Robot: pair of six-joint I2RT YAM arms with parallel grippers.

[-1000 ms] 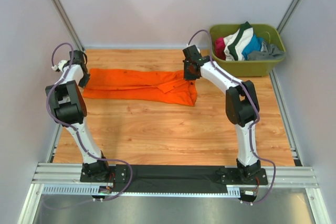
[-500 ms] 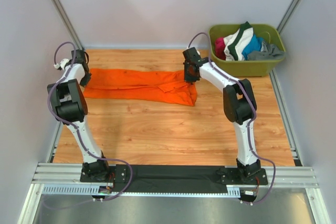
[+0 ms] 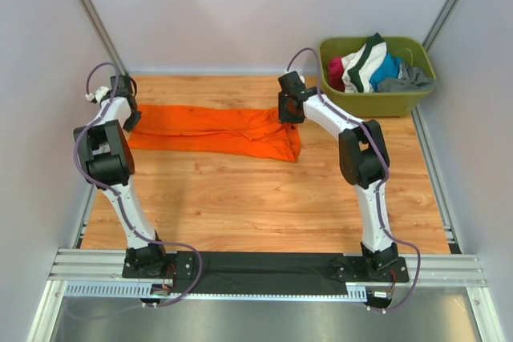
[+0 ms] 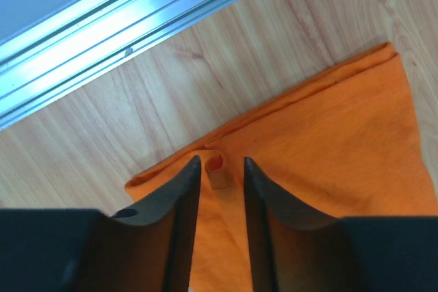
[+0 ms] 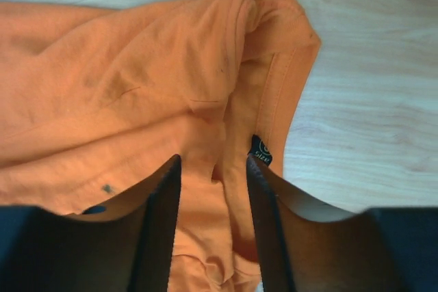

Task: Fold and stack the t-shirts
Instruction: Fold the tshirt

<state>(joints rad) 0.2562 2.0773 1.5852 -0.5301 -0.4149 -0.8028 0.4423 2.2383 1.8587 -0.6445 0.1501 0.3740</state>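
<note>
The orange shirt (image 3: 212, 128) lies on the far part of the wooden table (image 3: 240, 198) as 1 long, narrow band, running from the left edge toward the middle, well apart from the green tub (image 3: 377, 102) of mixed clothes in the far right corner. Each arm stands over 1 end of it, probably so that the 2 can lift both ends together and fold the band over on itself. The left gripper (image 4: 219, 163) points down partway along the edge nearest the metal rail (image 4: 137, 18). Its black fingers are set narrowly apart with a small curl of hem (image 4: 216, 170) between the tips; I cannot tell whether they press the cloth. The right gripper (image 5: 210, 162) straddles a bunched ridge just beside the collar (image 5: 287, 76), near the dark size label (image 5: 260, 150). Its gap is also narrow, and again I cannot tell whether it pinches firmly. The cloth is a soft, matte knit, flat at the left and rumpled and layered at the right, with stitched seams and a tiny dark speck (image 5: 107, 188). The table is smooth, pale-grained board.
</note>
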